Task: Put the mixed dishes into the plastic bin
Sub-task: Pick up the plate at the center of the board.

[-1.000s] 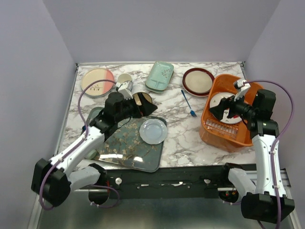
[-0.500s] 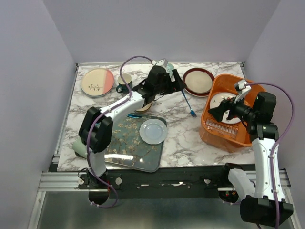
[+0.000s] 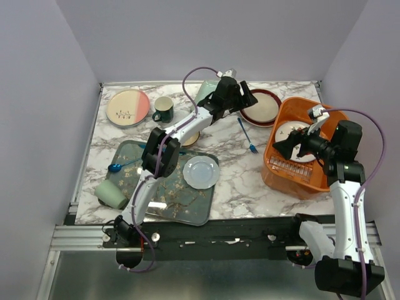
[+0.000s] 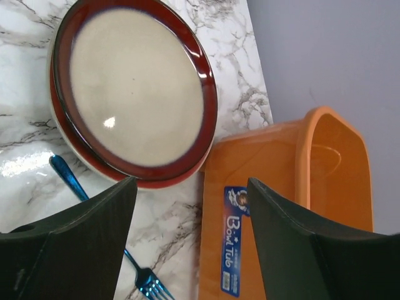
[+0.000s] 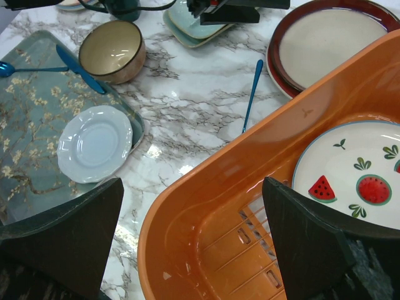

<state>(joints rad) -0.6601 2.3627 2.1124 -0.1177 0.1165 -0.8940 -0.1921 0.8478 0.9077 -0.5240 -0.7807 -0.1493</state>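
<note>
My left gripper is open and hovers at the table's back, just left of the red-rimmed plate, with nothing between its fingers. The orange plastic bin stands at the right and holds the white plate with red wedges. My right gripper hangs open and empty over the bin. On the table sit the cream-and-pink plate, dark green mug, brown bowl, mint dish and pale green cup.
A dark floral tray lies at front left with a small pale blue plate on its corner and a blue spoon. A blue fork lies between the tray and the bin. Walls close in the table on three sides.
My left arm has swung from above the floral tray to the back right, up to the red-rimmed plate, uncovering the pale green cup and spoon. The right arm has barely moved.
</note>
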